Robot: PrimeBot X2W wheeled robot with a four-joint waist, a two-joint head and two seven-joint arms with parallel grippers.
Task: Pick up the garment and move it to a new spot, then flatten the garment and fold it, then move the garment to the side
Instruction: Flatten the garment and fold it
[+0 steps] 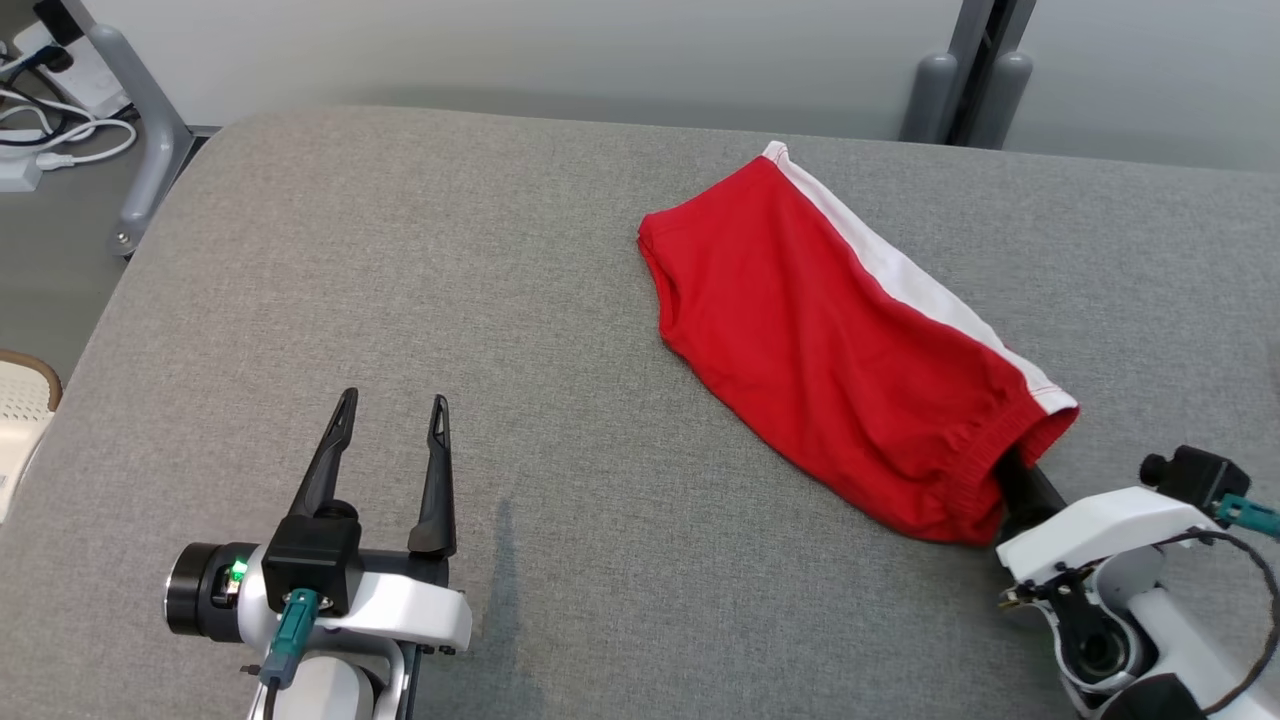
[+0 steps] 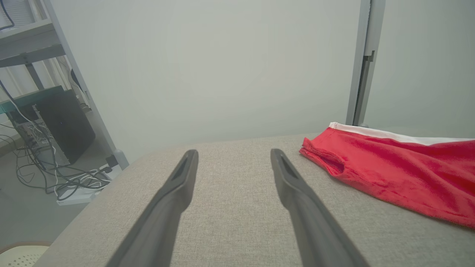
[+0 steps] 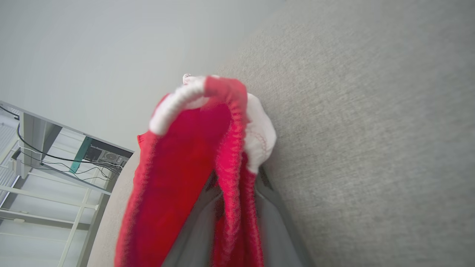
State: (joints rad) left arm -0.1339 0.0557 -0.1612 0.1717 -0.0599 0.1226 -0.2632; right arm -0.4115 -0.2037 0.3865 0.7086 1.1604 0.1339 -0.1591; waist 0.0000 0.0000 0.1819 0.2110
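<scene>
The garment [image 1: 830, 340] is a pair of red shorts with a white side stripe, lying slanted on the right half of the grey fabric table [image 1: 400, 250]. My right gripper [image 1: 1015, 475] is at its near right end, fingers tucked into the gathered waistband. In the right wrist view the right gripper [image 3: 237, 174] is shut on the bunched waistband of the garment [image 3: 185, 155], which is lifted slightly off the table. My left gripper [image 1: 395, 400] rests open and holds nothing at the lower left, well apart from the shorts. From the left wrist, the left gripper [image 2: 233, 154] points at bare table, the garment [image 2: 400, 174] to its right.
The table's rounded left edge drops to the floor, where white cables [image 1: 40, 140] and a metal frame leg [image 1: 150, 130] stand. Two grey posts [image 1: 965, 90] rise behind the far edge. A pale perforated seat [image 1: 20, 410] sits by the left edge. A shelf with a computer [image 2: 55, 126] stands further left.
</scene>
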